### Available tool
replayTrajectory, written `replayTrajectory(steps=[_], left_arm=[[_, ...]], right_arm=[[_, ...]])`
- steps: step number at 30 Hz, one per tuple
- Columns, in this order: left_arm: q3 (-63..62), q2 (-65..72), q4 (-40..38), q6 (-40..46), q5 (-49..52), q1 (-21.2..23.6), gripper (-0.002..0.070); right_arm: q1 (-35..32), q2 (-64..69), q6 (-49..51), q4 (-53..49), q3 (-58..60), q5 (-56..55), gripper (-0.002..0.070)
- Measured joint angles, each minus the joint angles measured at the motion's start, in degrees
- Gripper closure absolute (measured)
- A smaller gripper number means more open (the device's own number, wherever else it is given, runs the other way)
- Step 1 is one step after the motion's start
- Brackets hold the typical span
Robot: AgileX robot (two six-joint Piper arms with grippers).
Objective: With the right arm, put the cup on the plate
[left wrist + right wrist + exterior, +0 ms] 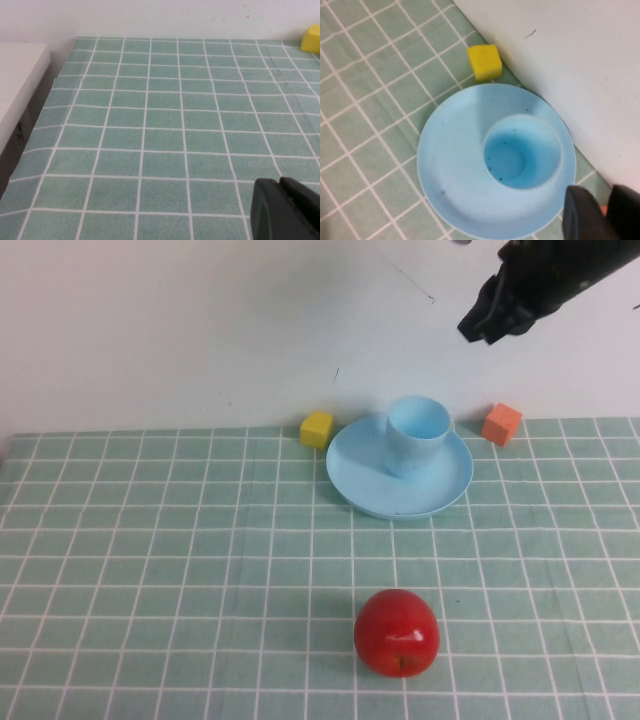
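Observation:
The light blue cup (417, 435) stands upright on the light blue plate (360, 485) at the back of the table. The right wrist view looks down into the cup (522, 152) on the plate (450, 160). My right gripper (485, 328) hangs high above and to the right of the cup, open and empty; its dark fingers show in the right wrist view (602, 200). My left gripper (279, 181) is shut and empty, low over the checked cloth; it is out of the high view.
A yellow block (316, 428) sits just left of the plate and an orange block (502, 423) just right of it. A red apple (396, 632) lies near the front. A white wall stands directly behind the plate.

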Motion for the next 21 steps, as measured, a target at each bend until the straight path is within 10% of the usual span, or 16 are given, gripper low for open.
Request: replayTrajectory(steps=[21], left_arm=[[0.0, 0.0, 0.0, 0.0, 0.0, -0.03, 0.0678]], right_arm=[[0.0, -35.44, 18.41, -22.15, 18.81, 9.69, 0.0669]])
